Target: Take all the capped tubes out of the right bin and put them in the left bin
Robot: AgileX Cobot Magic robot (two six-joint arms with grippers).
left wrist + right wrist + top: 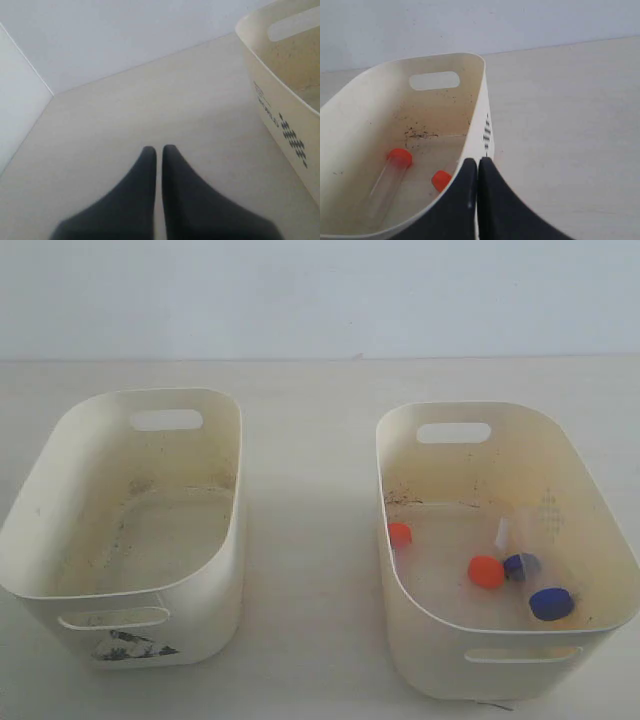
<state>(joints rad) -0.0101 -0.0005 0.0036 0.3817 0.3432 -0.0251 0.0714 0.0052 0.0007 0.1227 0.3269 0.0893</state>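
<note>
Right claw (478, 162) is sitting clenched and empty, tips hanging short of the rim of the right bin (440, 110). The capped tubes are lying inside, past that wall. The nearest orange-capped tube (390, 175) is lying flat, long axis running toward the far handle slot (434, 80), with a second orange cap (441, 180) beside it. Left claw (159, 148) is also clenched, hovering over bare counter (125, 115) beside the left bin (280, 100), so the right arm is looking nearer. The exterior view is showing all four caps, including two blue caps (551, 603) missing from the wrist view, but neither claw.
</note>
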